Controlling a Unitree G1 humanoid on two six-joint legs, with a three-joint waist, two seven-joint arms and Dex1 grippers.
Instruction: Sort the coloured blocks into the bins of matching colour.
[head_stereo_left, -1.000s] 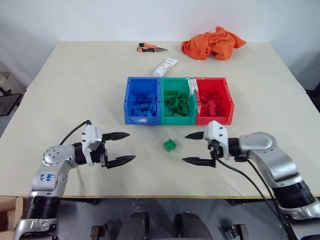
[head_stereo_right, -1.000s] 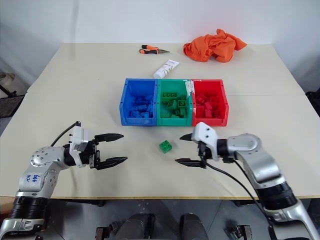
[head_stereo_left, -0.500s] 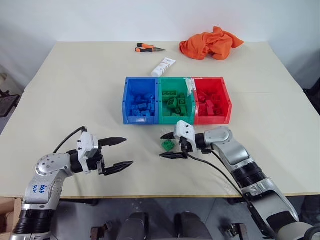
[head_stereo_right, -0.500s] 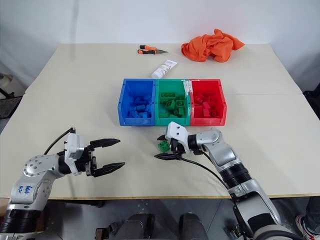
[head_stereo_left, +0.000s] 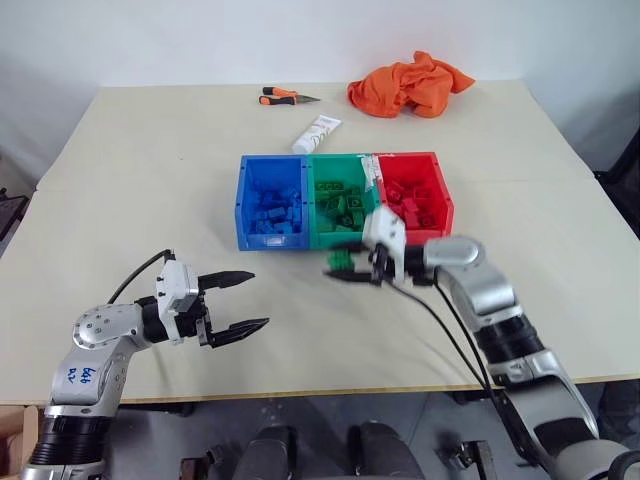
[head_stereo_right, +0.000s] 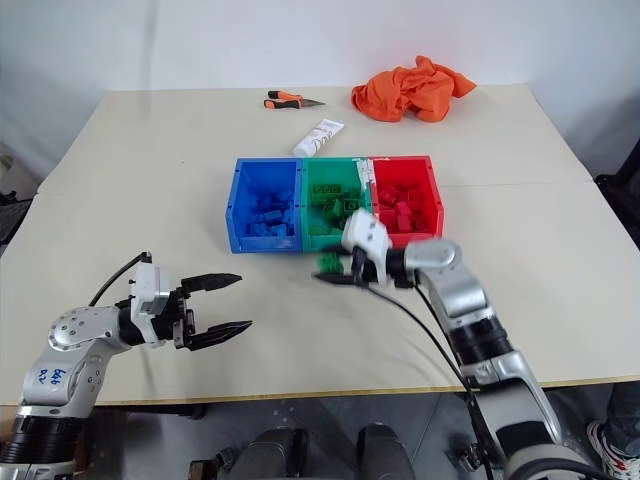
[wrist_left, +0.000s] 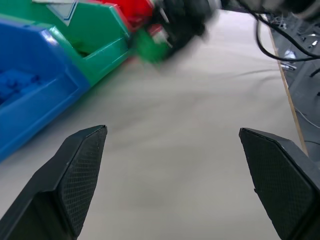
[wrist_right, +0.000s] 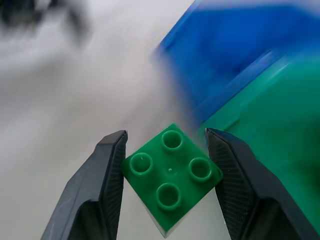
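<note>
A small green studded block (wrist_right: 171, 179) is clamped between the fingers of my right gripper (head_stereo_left: 345, 262), which is shut on it and holds it just above the table in front of the green bin (head_stereo_left: 322, 238). The three joined bins stand in a row: blue bin (head_stereo_left: 243, 205) on the left, green in the middle, red bin (head_stereo_left: 446, 205) on the right, each holding several blocks of its own colour. My left gripper (head_stereo_left: 238, 301) hovers open and empty over the table's front left, apart from the bins.
At the back of the table lie an orange cloth (head_stereo_left: 406, 85), orange-handled pliers (head_stereo_left: 282, 96) and a white tube (head_stereo_left: 316, 133). The table's front edge (head_stereo_left: 330, 385) runs just below both arms.
My right gripper closed on the green block and lifted it off the table, moving up and toward the green bin. The left gripper stayed where it was.
</note>
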